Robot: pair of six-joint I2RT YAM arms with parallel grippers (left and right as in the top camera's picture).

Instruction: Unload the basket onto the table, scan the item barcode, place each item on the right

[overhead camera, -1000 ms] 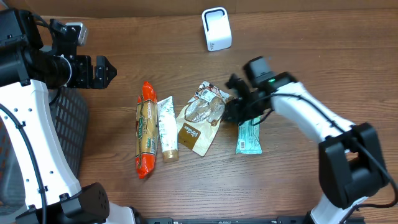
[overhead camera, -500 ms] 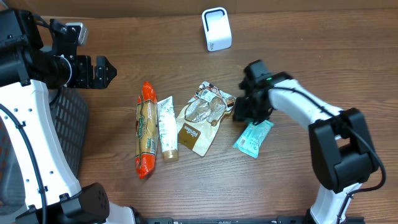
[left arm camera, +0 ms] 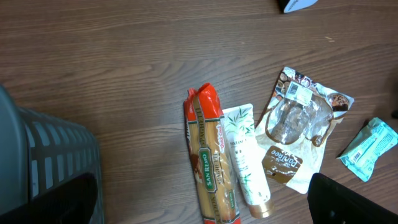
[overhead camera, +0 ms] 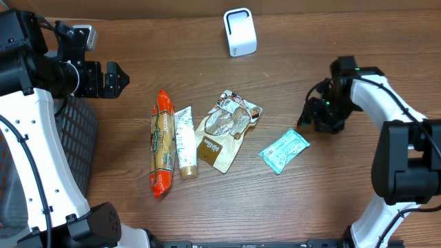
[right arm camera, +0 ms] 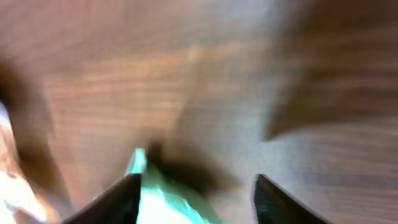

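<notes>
Though packet (overhead camera: 284, 150) lies flat on table (overhead camera: 358, 200), right of centre, nothing holds it. Long axis runs lower left to upper right. Right end effector (overhead camera: 309, 121) just upper right of it, fingers parted, empty; nearer arm. Left end effector (overhead camera: 116, 78) far upper left, fingers spread wide. Scanner (overhead camera: 240, 32) top centre.

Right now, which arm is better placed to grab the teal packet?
Right. The right claw hangs open near the teal packet; the left claw sits far off, by the basket.
</notes>
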